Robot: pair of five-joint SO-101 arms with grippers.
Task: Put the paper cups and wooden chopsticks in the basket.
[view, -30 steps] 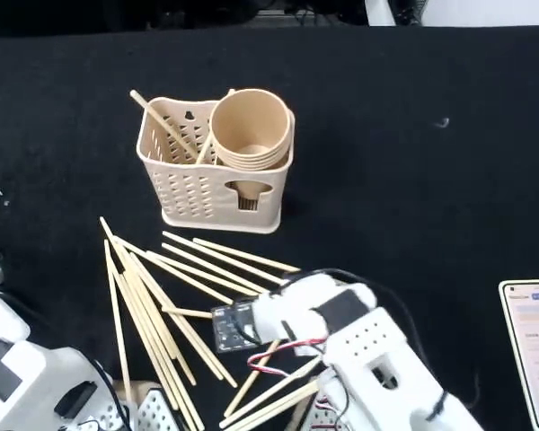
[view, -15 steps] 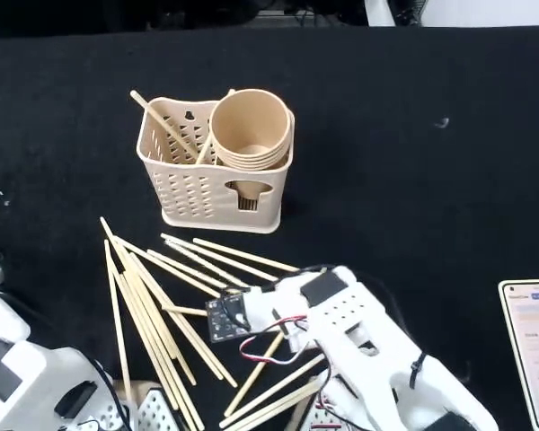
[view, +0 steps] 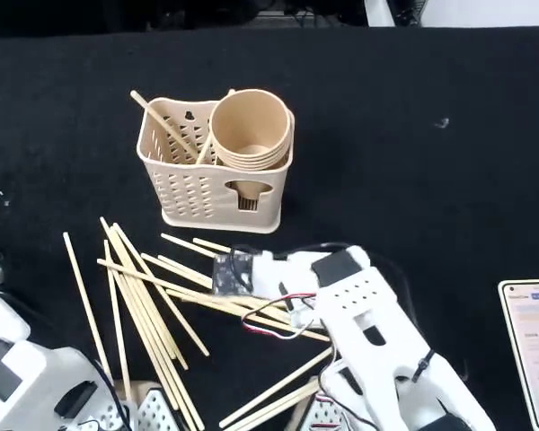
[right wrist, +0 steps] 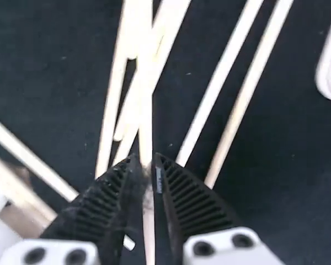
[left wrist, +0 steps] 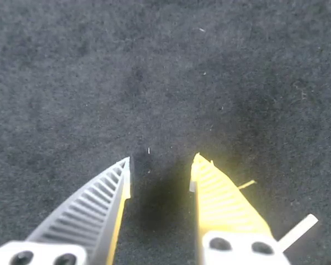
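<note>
One wooden chopstick (right wrist: 146, 124) sits pinched between the right gripper's (right wrist: 147, 165) closed-in fingers.

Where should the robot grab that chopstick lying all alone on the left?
Around its middle, coming straight down from above. The lone chopstick lies flat on the table, apart from the pile, so there is room to pinch across its thin width. A middle grip should keep it from tipping.
</note>
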